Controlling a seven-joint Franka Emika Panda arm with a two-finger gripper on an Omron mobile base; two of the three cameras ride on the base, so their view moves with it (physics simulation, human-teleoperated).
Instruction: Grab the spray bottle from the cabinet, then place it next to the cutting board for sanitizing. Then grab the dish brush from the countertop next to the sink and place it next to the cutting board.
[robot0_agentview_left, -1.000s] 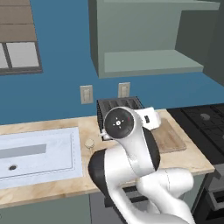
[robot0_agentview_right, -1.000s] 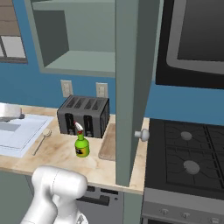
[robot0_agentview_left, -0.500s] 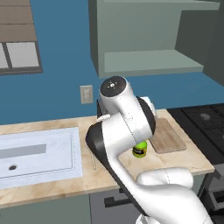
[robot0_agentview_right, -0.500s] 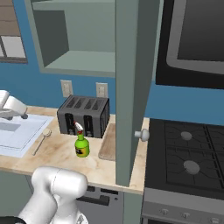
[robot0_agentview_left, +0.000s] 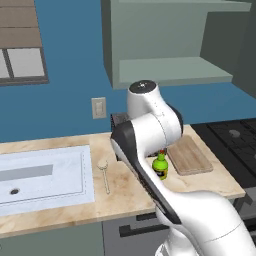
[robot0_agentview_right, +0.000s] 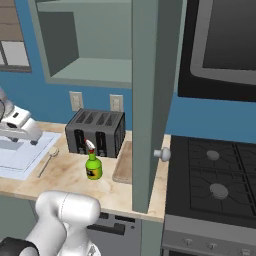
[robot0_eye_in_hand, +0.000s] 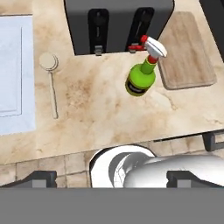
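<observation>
The green spray bottle (robot0_agentview_left: 160, 167) (robot0_agentview_right: 93, 165) (robot0_eye_in_hand: 141, 76) stands upright on the countertop (robot0_eye_in_hand: 100, 109), just left of the wooden cutting board (robot0_agentview_left: 189, 156) (robot0_agentview_right: 124, 162) (robot0_eye_in_hand: 186, 50) and in front of the toaster. The pale dish brush (robot0_agentview_left: 104, 172) (robot0_agentview_right: 47, 160) (robot0_eye_in_hand: 50, 78) lies on the countertop beside the sink (robot0_agentview_left: 40, 175) (robot0_eye_in_hand: 13, 70). My gripper (robot0_eye_in_hand: 114, 179) (robot0_agentview_right: 31, 135) hangs high over the counter's front edge, open and holding nothing. The cabinet (robot0_agentview_left: 170, 45) (robot0_agentview_right: 90, 45) stands open above.
A dark toaster (robot0_agentview_right: 96, 132) (robot0_eye_in_hand: 118, 24) stands against the blue wall. The open cabinet door (robot0_agentview_right: 150, 100) juts out over the counter's right end, with the stove (robot0_agentview_right: 215, 175) beyond it. My own arm (robot0_agentview_left: 150, 130) blocks the middle of the left base view.
My arm has swung up and slightly to the right, and the hand has come in over the sink side of the counter. Bottle, board and brush have not moved.
</observation>
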